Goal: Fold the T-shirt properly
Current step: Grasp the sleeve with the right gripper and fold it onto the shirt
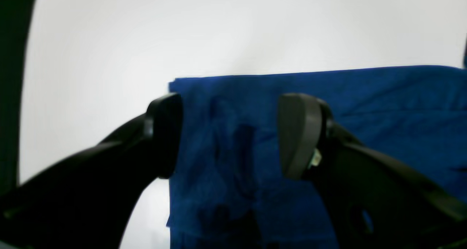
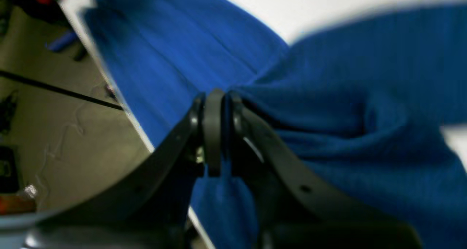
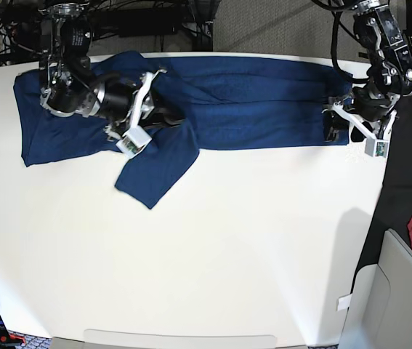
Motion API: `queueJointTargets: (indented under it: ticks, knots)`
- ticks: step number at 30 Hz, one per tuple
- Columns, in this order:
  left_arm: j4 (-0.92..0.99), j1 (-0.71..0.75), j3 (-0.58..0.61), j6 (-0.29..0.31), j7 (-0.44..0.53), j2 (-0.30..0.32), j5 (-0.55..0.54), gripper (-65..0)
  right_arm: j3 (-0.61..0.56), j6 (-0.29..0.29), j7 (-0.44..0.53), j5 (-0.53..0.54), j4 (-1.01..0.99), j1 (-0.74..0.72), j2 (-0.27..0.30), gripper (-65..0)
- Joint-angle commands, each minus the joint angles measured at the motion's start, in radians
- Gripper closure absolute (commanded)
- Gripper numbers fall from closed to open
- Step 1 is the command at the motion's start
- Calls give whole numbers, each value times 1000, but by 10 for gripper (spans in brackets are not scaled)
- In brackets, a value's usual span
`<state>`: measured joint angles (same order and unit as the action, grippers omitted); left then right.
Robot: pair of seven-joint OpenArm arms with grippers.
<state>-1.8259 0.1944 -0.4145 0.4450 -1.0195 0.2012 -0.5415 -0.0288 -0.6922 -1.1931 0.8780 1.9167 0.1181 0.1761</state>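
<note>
A white table (image 3: 213, 247) carries the T-shirt (image 3: 249, 102), stretched lengthwise along its far edge. The right gripper (image 2: 215, 132) is clamped on a bunched fold near the middle; the left gripper (image 1: 230, 136) straddles one end's corner, jaws spread wide.

The T-shirt (image 3: 242, 102), plain dark blue knit, lies stretched in a long band across the top of the frame, its left part bunched, one flap hanging toward the lower left.
</note>
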Motion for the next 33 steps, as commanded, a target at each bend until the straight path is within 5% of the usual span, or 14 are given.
queueJointTargets:
  ticks: [1,7,15,24,28,33]
  knots:
    - [-18,10,-5,2,18,13,-13,-393,-13,-6,12,20,16,-2,-2,-8]
    - [-19,27,-5,2,26,14,-13,-393,-124,-6,-29,20,13,-7,7,-25]
    - [-21,27,-5,2,20,13,-13,-393,-107,-6,-72,20,17,-24,52,-283]
    - [-21,29,-5,2,18,13,-13,-393,249,-6,-54,19,-9,-122,67,-292]
    - [-34,29,-5,2,18,1,-13,-393,257,-6,-9,-87,-136,-228,96,-292]
    - [-50,40,-5,4,18,1,-13,-393,215,-6,-9,-205,-280,-335,64,-292]
